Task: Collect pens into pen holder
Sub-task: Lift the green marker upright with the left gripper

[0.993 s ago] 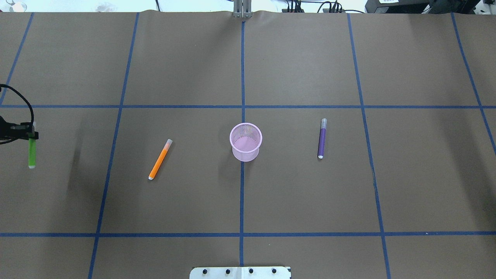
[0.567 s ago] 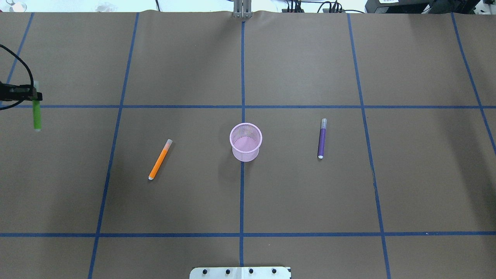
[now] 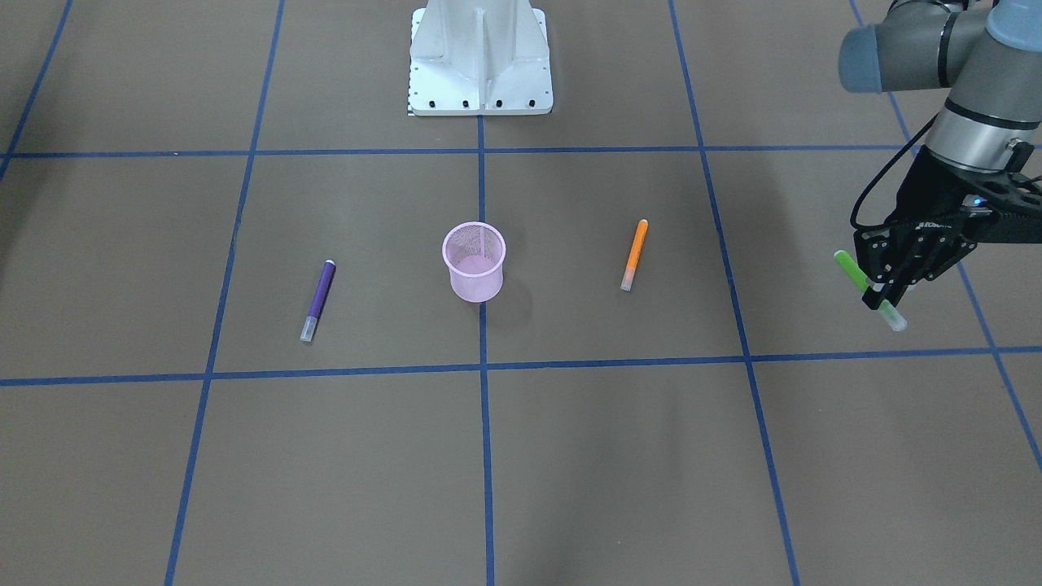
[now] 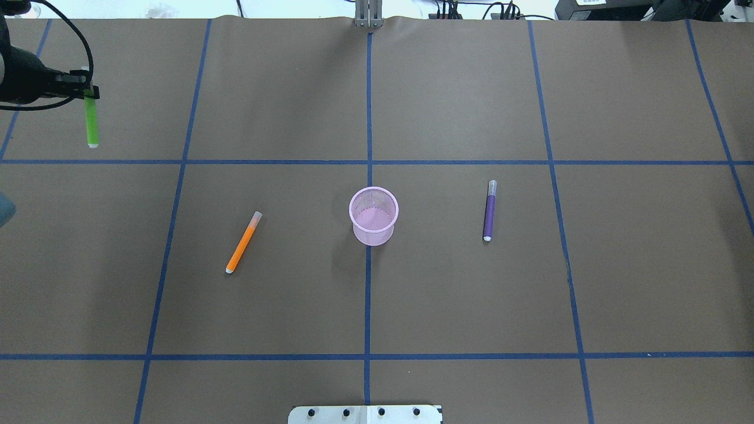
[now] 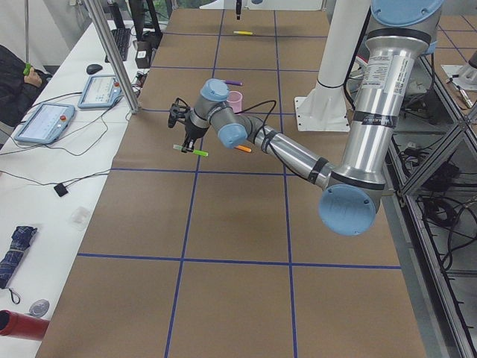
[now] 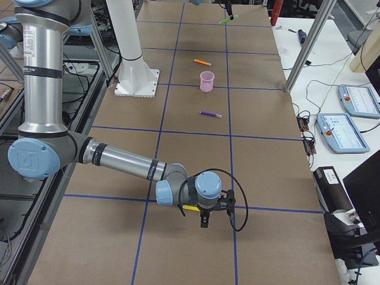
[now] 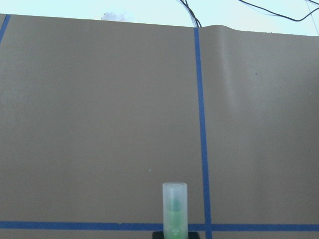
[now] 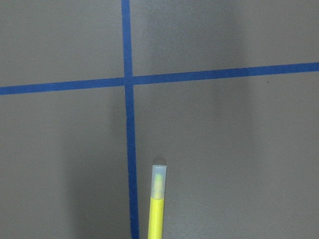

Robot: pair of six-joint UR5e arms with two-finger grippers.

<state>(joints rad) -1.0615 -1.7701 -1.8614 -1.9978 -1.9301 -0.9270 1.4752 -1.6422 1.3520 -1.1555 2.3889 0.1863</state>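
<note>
My left gripper [image 4: 88, 92] is shut on the cap end of the green pen [image 4: 92, 123] and holds it in the air at the table's far left; it also shows in the front view [image 3: 879, 297]. The pink mesh pen holder [image 4: 373, 215] stands upright at the table's centre, with no pen in it. The orange pen [image 4: 242, 242] lies to its left and the purple pen [image 4: 489, 211] to its right. My right gripper [image 6: 203, 221] is by the yellow pen [image 8: 156, 209], which is at about table level. That gripper is open.
The robot's white base plate [image 4: 365, 414] sits at the near edge. Blue tape lines [image 4: 368, 294] grid the brown table. Operator tablets [image 6: 349, 100] and cables lie on the side bench beyond the far edge.
My left gripper has carried the green pen toward the far side of the table and slightly right. The holder and the orange and purple pens have not moved.
</note>
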